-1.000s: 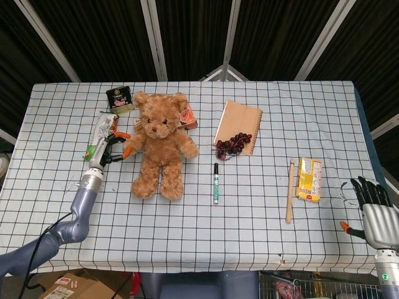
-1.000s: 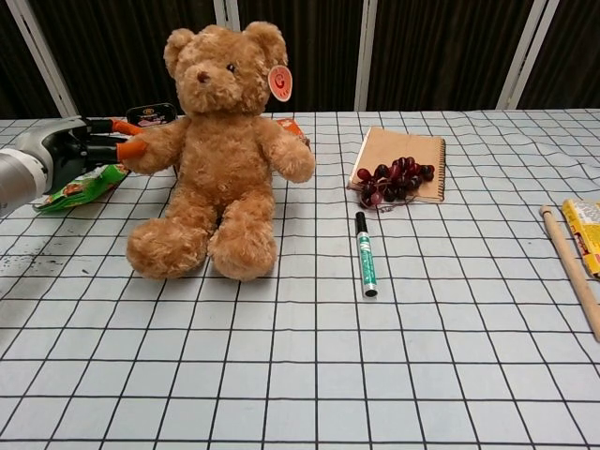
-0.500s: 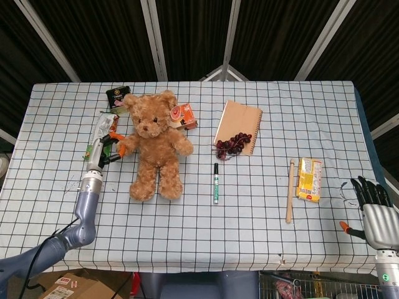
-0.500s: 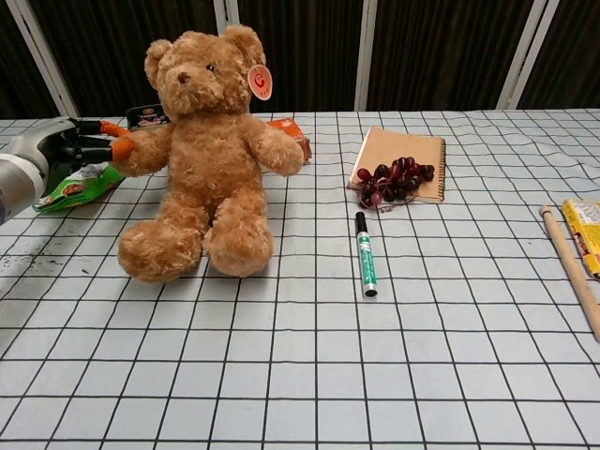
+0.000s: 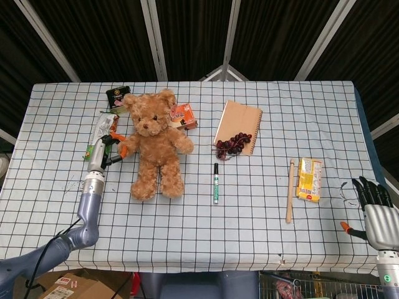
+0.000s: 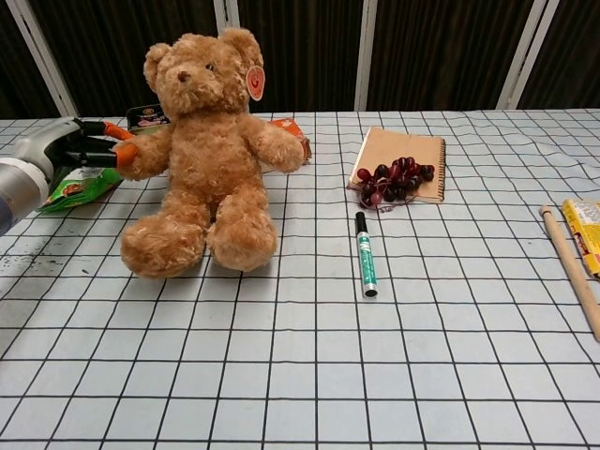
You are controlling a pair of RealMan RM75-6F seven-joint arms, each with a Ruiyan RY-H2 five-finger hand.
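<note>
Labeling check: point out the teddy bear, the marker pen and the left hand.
teddy bear (image 6: 208, 141): chest view, on its belly.
marker pen (image 5: 216, 182): head view, mid-barrel.
left hand (image 6: 70, 148): chest view, on the middle of the hand, fingertips at the bear's paw.

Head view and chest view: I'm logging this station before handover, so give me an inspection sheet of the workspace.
Surface: table under a white checked cloth.
Job's things: teddy bear sitting upright, tag at its ear.
Clutter: green packet, dark tin, orange box, notebook with grapes on its edge, marker, wooden stick, yellow packet.
Hands: left hand pinches the bear's paw; right hand off the table's edge, holding nothing.
Cables: black cable along the left arm.
Surroundings: dark curtain, metal bars, cardboard box below.
</note>
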